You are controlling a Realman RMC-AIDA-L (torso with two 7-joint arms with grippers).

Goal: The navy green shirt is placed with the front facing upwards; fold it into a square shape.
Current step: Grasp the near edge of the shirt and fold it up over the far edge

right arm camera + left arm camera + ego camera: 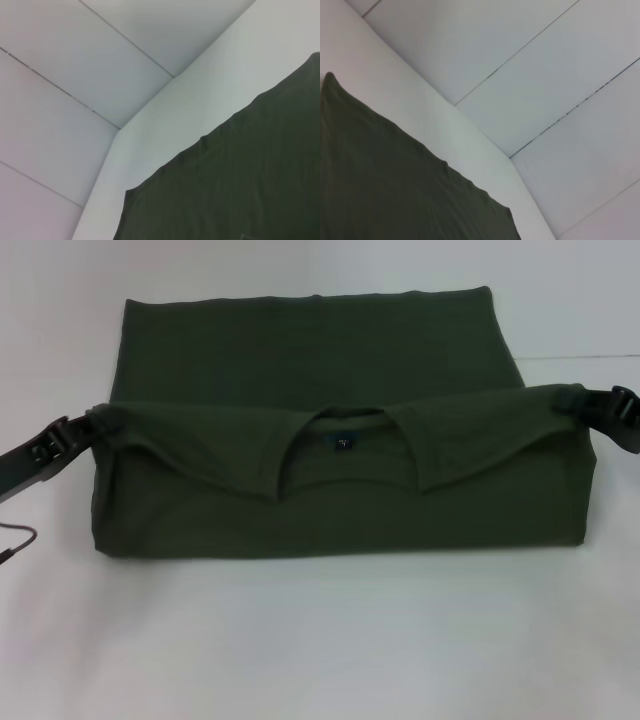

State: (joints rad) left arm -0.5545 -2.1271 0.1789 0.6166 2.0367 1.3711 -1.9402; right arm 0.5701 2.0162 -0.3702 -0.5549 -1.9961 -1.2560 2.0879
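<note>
The navy green shirt (300,350) lies on the white table, sleeves tucked in so it forms a wide rectangle. Its collar end is lifted and doubled over toward the front. The ribbed neck (345,420) and the small dark label (345,443) face up; no lettering shows. My left gripper (92,426) is shut on the bunched left shoulder corner. My right gripper (577,400) is shut on the right shoulder corner. Both hold the fold stretched between them. The cloth also shows in the left wrist view (380,185) and the right wrist view (240,190).
The white table (320,640) runs bare in front of the shirt. A thin dark cable (15,545) lies at the left edge. The wrist views show the table's far edge (470,145) and white wall panels (75,75) beyond it.
</note>
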